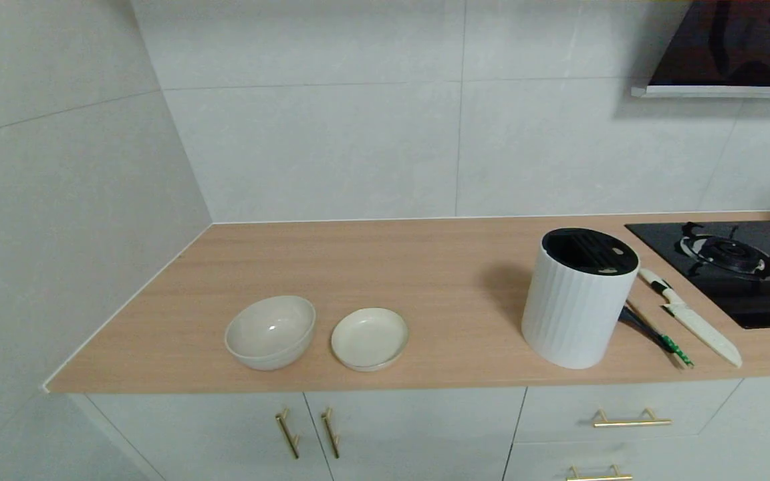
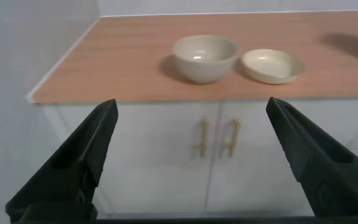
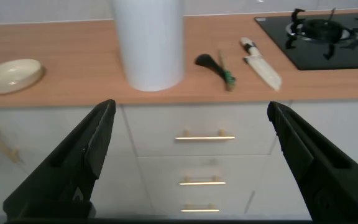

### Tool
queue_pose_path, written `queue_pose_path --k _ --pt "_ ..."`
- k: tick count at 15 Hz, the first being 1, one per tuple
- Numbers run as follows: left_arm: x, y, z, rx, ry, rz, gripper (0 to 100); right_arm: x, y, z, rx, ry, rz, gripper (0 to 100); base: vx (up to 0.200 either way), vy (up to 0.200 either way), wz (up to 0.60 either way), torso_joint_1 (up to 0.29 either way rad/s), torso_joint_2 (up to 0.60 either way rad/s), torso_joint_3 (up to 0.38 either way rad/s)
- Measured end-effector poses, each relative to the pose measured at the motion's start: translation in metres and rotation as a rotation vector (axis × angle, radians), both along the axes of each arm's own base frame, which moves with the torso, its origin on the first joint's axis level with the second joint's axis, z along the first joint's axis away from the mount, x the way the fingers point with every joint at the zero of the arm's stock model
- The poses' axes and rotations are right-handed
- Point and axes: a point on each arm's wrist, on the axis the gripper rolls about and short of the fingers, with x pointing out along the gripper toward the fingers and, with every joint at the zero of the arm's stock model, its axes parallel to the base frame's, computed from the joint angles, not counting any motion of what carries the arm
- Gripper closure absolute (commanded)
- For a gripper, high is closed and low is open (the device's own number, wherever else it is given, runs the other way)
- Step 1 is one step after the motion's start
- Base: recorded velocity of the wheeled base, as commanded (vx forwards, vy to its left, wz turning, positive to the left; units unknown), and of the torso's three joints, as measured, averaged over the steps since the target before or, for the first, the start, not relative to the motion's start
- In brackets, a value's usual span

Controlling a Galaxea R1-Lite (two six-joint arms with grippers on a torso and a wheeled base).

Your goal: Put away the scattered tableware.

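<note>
You have a wood counter (image 1: pixel 425 267) running into a corner of grey tiled wall (image 1: pixel 325 133). Bowl (image 1: pixel 270 332) sits near the front edge towards the corner, upright. Dish (image 1: pixel 369 338) is just beside it on the right, apart or barely touching, can't tell. Well to the right stands a white ribbed holder (image 1: pixel 575 307) with a black slotted top. Dark utensils (image 1: pixel 656 337) lie on the counter at its base. Knife (image 1: pixel 692 321) lies flat just beyond them, blade tip towards the front edge. Black stove (image 1: pixel 732 260) is set into the counter at the far right, with the hood (image 1: pixel 732 47) above. White doors (image 1: pixel 224 434) and drawers (image 1: pixel 625 407) with gold handles sit below. Left gripper (image 2: pixel 188 106) is spread wide and holds nothing, facing the doors under the bowl. Right gripper (image 3: pixel 190 104) is likewise spread and holds nothing, facing the drawers under the holder.
</note>
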Motion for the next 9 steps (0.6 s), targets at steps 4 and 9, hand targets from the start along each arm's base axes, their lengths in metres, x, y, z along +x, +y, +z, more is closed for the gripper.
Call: queue_pose_path --k 4,9 --pt "0.0000 0.0000 0.0000 0.000 0.000 0.000 0 0.0000 0.0000 0.0000 0.000 0.000 0.001 0 0.000 0.200 0.00 0.005 0.00 0.005" --pt "0.0000 0.0000 0.0000 0.001 0.000 0.000 0 0.0000 0.0000 0.0000 0.000 0.000 0.000 0 0.000 0.200 0.00 0.002 0.00 0.000"
